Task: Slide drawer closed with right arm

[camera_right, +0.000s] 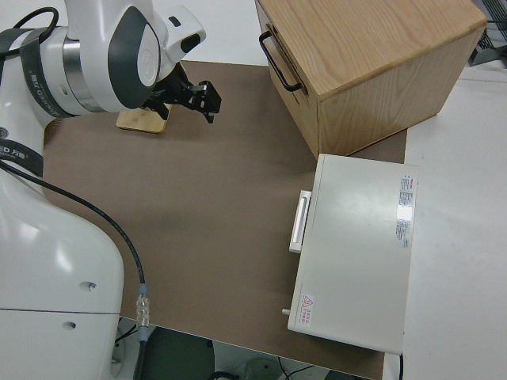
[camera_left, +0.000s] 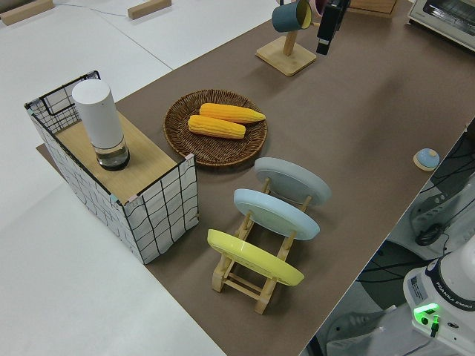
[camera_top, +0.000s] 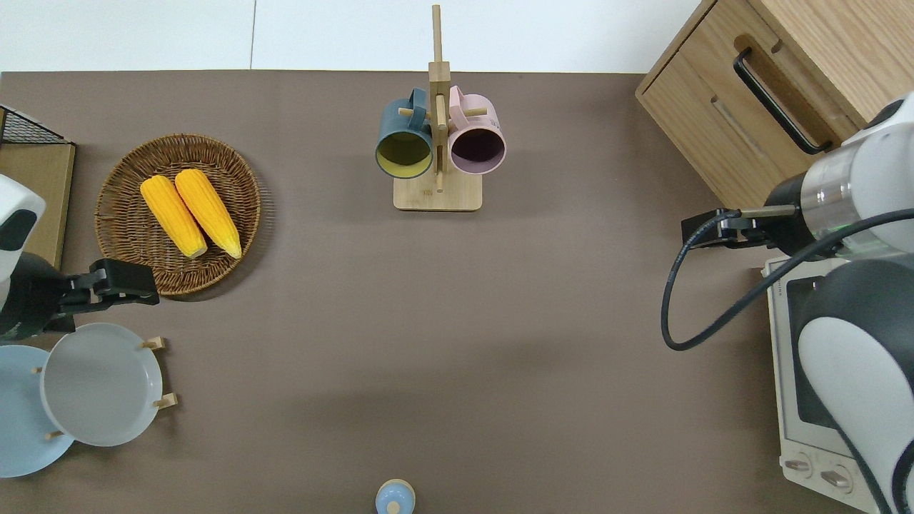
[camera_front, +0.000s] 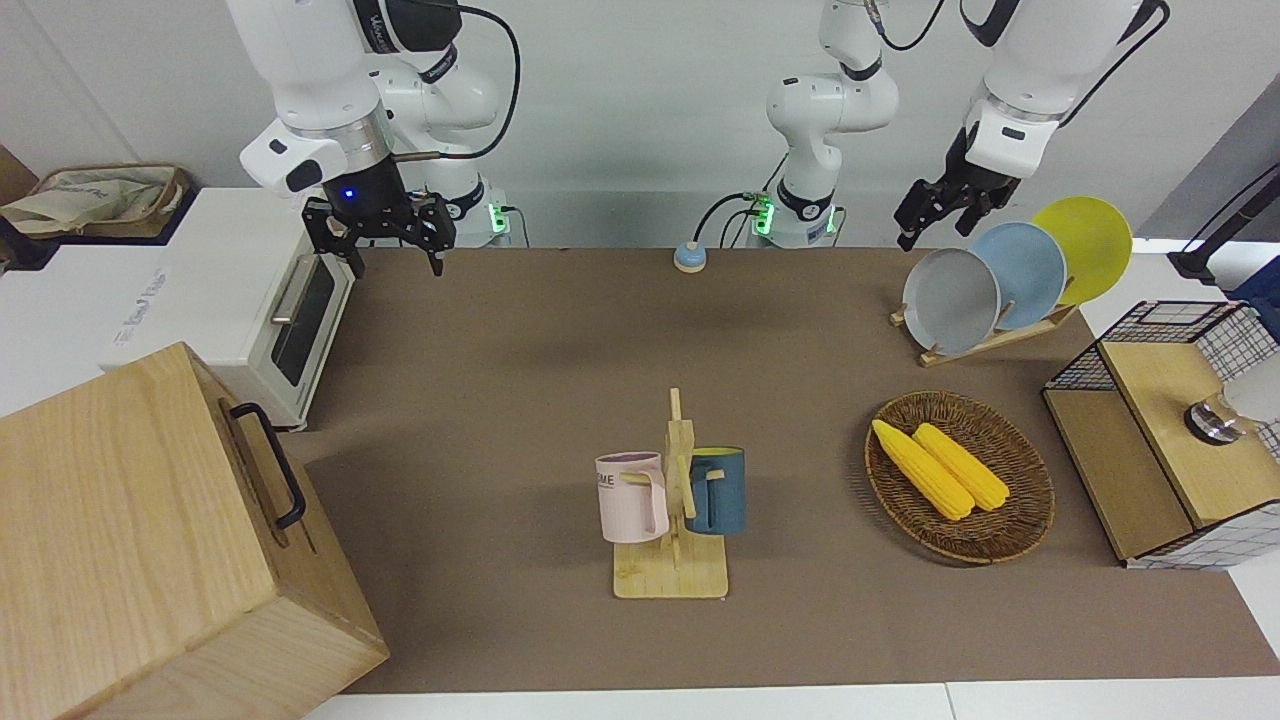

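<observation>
The drawer (camera_front: 256,472) sits in the large pale wooden box (camera_front: 120,520) at the right arm's end of the table. Its front looks flush with the box's face, and the black bar handle (camera_front: 278,465) is free. The drawer also shows in the overhead view (camera_top: 750,78) and the right side view (camera_right: 287,54). My right gripper (camera_front: 393,262) is open and empty, up in the air. In the overhead view the right gripper (camera_top: 703,232) is over the mat between the box's corner and the toaster oven. The left arm (camera_front: 1010,130) is parked.
A white toaster oven (camera_front: 250,310) stands nearer to the robots than the box. A mug rack (camera_front: 672,500) with two mugs is mid-table. A basket of corn (camera_front: 960,475), a plate rack (camera_front: 1000,280) and a wire-mesh wood box (camera_front: 1170,430) stand toward the left arm's end.
</observation>
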Action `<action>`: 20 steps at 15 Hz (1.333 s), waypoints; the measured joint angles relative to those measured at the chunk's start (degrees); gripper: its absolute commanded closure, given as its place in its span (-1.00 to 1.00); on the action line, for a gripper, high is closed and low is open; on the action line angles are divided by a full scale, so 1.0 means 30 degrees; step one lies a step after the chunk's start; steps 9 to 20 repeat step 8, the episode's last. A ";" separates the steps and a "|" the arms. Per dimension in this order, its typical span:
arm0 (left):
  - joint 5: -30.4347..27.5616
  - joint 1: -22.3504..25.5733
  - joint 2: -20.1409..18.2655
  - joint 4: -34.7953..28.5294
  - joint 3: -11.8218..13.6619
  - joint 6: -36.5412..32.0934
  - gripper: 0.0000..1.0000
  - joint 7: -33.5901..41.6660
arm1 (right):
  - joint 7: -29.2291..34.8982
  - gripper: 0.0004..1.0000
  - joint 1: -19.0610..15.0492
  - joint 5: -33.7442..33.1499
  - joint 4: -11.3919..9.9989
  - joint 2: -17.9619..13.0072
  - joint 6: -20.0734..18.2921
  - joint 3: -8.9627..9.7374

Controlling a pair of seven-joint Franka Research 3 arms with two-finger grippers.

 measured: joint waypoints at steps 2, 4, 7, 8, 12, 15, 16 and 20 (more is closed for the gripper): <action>0.0000 0.0000 0.0000 0.0000 0.0000 0.0000 -0.99 0.0000 | -0.0399 -0.97 -0.0001 0.0000 0.0043 -0.0191 -0.0212 -0.0207; 0.0000 0.0000 0.0000 0.0000 0.0000 0.0000 -0.99 0.0000 | -0.0588 -0.97 0.0001 0.0000 0.0082 -0.0382 -0.0444 -0.0250; 0.0000 0.0000 0.0000 0.0000 0.0000 0.0000 -0.99 0.0000 | -0.0605 -0.97 0.0027 0.0001 0.0102 -0.0599 -0.1216 -0.0428; 0.0000 0.0000 0.0000 0.0000 0.0000 0.0000 -0.99 0.0000 | -0.0617 -0.97 0.0029 0.0001 0.0110 -0.0668 -0.1331 -0.0569; 0.0000 0.0000 0.0000 0.0000 0.0000 0.0000 -0.99 0.0000 | -0.0617 -0.97 0.0029 0.0001 0.0110 -0.0668 -0.1331 -0.0569; 0.0000 0.0000 0.0000 0.0000 0.0000 0.0000 -0.99 0.0000 | -0.0617 -0.97 0.0029 0.0001 0.0110 -0.0668 -0.1331 -0.0569; 0.0000 0.0000 0.0000 0.0000 0.0000 0.0000 -0.99 0.0000 | -0.0617 -0.97 0.0029 0.0001 0.0110 -0.0668 -0.1331 -0.0569; 0.0000 0.0000 0.0000 0.0000 0.0000 0.0000 -0.99 0.0000 | -0.0617 -0.97 0.0029 0.0001 0.0110 -0.0668 -0.1331 -0.0569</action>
